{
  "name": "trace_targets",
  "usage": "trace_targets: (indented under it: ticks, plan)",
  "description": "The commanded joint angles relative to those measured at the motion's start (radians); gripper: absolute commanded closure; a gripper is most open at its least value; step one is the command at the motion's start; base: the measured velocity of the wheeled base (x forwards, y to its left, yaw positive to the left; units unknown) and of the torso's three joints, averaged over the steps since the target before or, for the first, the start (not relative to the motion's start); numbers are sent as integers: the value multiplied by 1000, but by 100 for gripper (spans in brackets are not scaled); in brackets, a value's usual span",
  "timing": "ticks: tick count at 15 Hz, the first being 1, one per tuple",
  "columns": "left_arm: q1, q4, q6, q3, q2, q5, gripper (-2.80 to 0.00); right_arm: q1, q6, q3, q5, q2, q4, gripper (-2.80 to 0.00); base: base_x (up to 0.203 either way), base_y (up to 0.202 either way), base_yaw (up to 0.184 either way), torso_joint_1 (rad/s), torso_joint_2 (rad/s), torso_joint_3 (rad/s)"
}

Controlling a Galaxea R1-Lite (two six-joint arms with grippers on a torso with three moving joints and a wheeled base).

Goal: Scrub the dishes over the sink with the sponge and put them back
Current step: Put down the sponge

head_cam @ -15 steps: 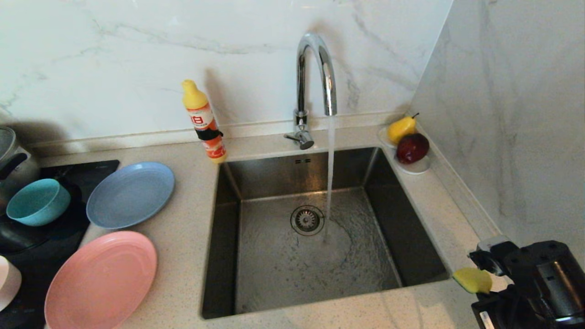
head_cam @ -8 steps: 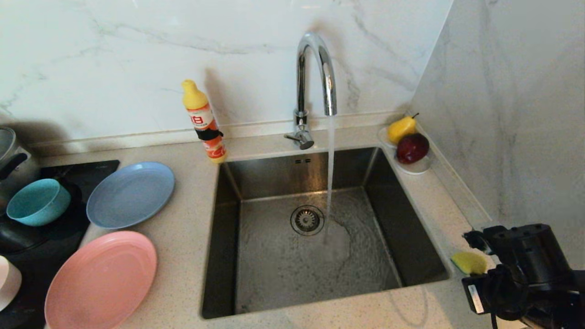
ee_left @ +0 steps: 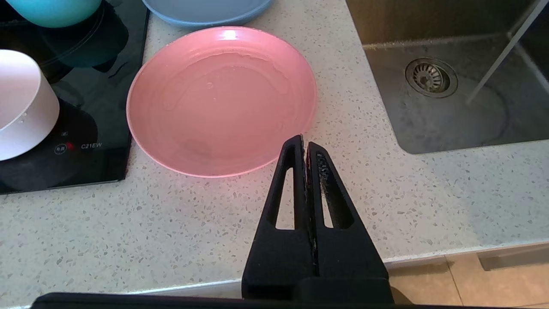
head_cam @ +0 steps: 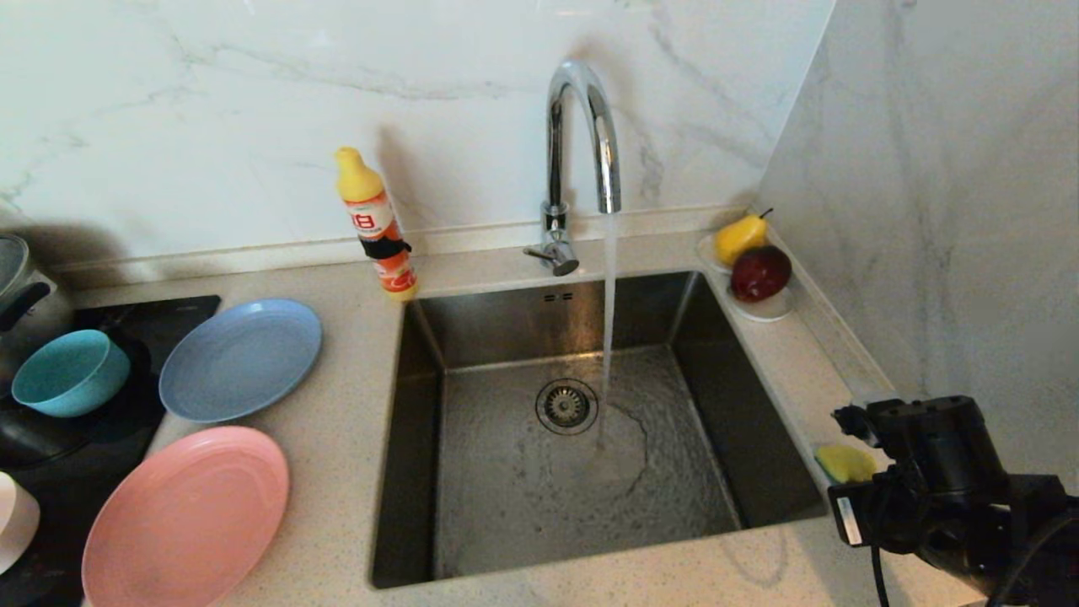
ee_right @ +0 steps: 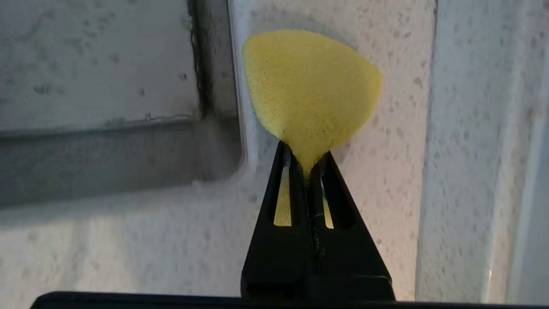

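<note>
My right gripper is shut on the yellow sponge, pinching one end so the rest fans out. It hangs just over the counter at the sink's front right corner, where the sponge shows. The sink has water running from the tap. Left of it lie the salmon-pink plate, the grey-blue plate, the teal bowl and the pale pink dish. My left gripper is shut and empty, parked over the counter's front edge beside the pink plate.
A detergent bottle stands at the sink's back left corner. A white dish with a pear and an apple sits at the back right. A black cooktop and a steel pot are far left. A marble side wall is close on the right.
My right gripper has carried the sponge away from the counter's front edge, farther back and slightly left along the strip beside the sink. The left arm has not moved.
</note>
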Motion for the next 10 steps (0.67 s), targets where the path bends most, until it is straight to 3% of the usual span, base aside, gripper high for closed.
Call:
trace_targets:
  ticks: [1,10]
  plan:
    - [0,0,1,0,2,0,0,-11,-4,-25,-1,32,-4,0,0,0,0,0,0,0]
    - [0,0,0,0,2,0,0,-51,-57,-51,6,49,-22,0,0,0,0,0,0,0]
